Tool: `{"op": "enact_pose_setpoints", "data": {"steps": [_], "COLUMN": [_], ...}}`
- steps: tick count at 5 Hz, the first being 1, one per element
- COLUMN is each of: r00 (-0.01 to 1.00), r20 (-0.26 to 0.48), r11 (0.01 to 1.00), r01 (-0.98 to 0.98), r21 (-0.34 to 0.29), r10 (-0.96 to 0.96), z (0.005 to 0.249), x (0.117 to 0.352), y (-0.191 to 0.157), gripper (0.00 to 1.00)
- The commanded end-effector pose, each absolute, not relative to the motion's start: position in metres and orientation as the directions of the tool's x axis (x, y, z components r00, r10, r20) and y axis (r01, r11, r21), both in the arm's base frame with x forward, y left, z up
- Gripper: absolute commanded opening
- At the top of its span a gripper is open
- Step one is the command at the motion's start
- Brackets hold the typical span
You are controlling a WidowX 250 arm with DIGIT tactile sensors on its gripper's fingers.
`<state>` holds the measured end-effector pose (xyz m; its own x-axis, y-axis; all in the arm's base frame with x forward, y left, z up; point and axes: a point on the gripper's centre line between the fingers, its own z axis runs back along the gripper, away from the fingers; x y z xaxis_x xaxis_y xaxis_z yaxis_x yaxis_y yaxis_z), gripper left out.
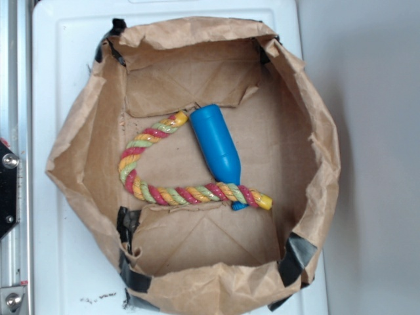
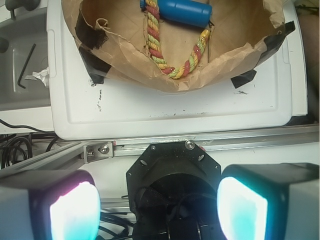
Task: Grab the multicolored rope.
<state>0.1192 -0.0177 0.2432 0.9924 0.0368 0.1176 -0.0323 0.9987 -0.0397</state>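
Note:
The multicolored rope [image 1: 172, 192] lies in a C-shaped curve on the floor of a brown paper bag [image 1: 79, 131], its red, yellow, green and pink strands twisted together. One yellow end passes over the neck of a blue bottle [image 1: 215, 149]. In the wrist view the rope [image 2: 160, 50] curves at the top of the frame inside the bag. My gripper [image 2: 157, 212] is open, its two glowing pads far apart with nothing between them. It hangs over the robot's black base, well short of the bag. The gripper does not appear in the exterior view.
The bag sits on a white tray-like lid [image 1: 65, 262], its corners held by black tape [image 1: 131, 275]. An aluminium rail [image 2: 200, 145] and the black robot base [image 2: 172, 170] lie below the gripper. A hex key [image 2: 25, 65] rests at the left.

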Motion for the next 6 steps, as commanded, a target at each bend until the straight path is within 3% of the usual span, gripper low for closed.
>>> {"op": "enact_pose_setpoints", "data": {"steps": [1,3,4,5,6], "r00": [0.992,0.972,0.975,0.978,0.990], "r20": [0.118,0.165,0.186,0.181,0.142], "r11": [0.999,0.986,0.991,0.995,0.990], "r01": [-0.032,-0.169,-0.130,-0.104,-0.001], "r21": [-0.040,-0.001,0.021,-0.006,-0.138], "r10": [0.037,0.167,0.124,0.103,0.021], "z": [0.243,0.221,0.186,0.157,0.149], "x": [0.119,0.206,0.243,0.283,0.301], "y": [-0.018,-0.043,-0.040,-0.020,0.000], "gripper": [1.00,1.00,1.00,1.00,1.00]}}
